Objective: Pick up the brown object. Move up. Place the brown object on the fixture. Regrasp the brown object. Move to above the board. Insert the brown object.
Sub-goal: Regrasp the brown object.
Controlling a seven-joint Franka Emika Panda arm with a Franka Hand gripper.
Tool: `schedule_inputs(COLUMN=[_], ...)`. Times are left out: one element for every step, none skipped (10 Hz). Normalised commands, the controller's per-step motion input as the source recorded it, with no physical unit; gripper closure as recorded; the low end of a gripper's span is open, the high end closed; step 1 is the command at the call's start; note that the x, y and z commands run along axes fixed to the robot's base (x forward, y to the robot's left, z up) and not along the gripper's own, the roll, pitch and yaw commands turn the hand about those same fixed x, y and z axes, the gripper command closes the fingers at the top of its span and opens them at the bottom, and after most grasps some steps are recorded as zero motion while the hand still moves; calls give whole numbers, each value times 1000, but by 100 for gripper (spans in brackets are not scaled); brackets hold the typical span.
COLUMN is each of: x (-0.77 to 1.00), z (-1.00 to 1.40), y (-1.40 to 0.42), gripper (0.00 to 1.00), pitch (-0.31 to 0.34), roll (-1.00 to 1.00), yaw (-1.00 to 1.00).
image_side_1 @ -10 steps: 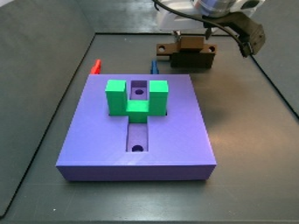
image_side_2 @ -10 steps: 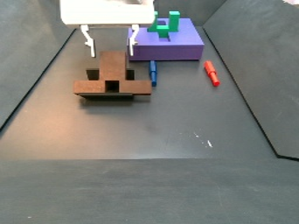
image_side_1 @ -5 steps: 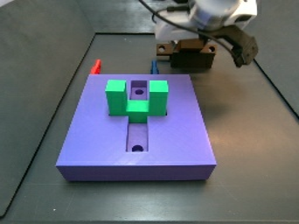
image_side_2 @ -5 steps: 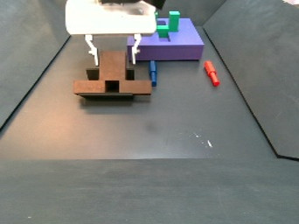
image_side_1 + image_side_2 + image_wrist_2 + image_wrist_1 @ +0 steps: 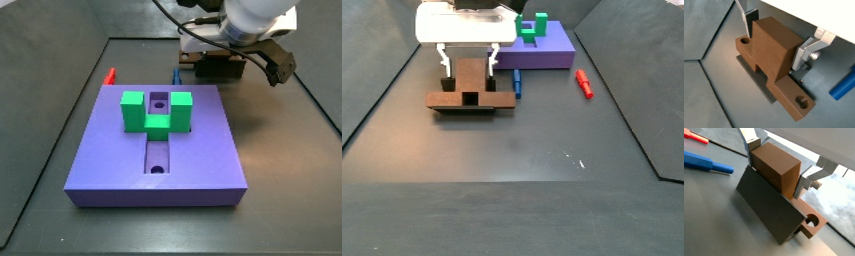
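The orange-brown T-shaped brown object (image 5: 777, 168) rests on the dark fixture (image 5: 769, 210). Its flat bar has a round hole at the end. It shows in both wrist views (image 5: 771, 47) and both side views (image 5: 221, 66) (image 5: 469, 82). My gripper (image 5: 777, 164) is open and low around the block's thick part, one silver finger on each side with small gaps (image 5: 775, 40). In a side view the gripper (image 5: 469, 62) straddles the block. The purple board (image 5: 201, 150) with its green U-shaped block (image 5: 156, 110) lies in front, apart from the gripper.
A red marker (image 5: 110, 75) and a blue marker (image 5: 175, 75) lie on the floor, the blue one between the board and the fixture; both also show in a side view (image 5: 584, 83) (image 5: 515, 83). The blue marker lies close beside the fixture (image 5: 468, 100). Dark walls border the floor.
My gripper has come down from above the fixture and now has its open fingers on either side of the brown object. The object has not moved.
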Motion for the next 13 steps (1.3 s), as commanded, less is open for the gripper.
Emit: schedule_inputs(x=[129, 103, 86, 0, 0, 0, 0, 0, 0, 0, 0, 0, 0], z=[0, 0, 0, -11, -80, -117, -137, -146, -74, 0, 0, 0, 0], y=[-29, -37, -43, -11, -14, 0, 0, 0, -34, 0, 0, 0, 0], gripper=[0, 0, 0, 0, 0, 0, 0, 0, 0, 0, 0, 100, 100], pitch=[166, 186, 134, 57, 6, 0, 0, 0, 0, 0, 0, 0, 0], roll=[480, 526, 380, 280, 197, 157, 163, 206, 309, 197, 0, 0, 0], yaw=[97, 74, 46, 9, 17, 26, 26, 23, 0, 9, 0, 0, 0])
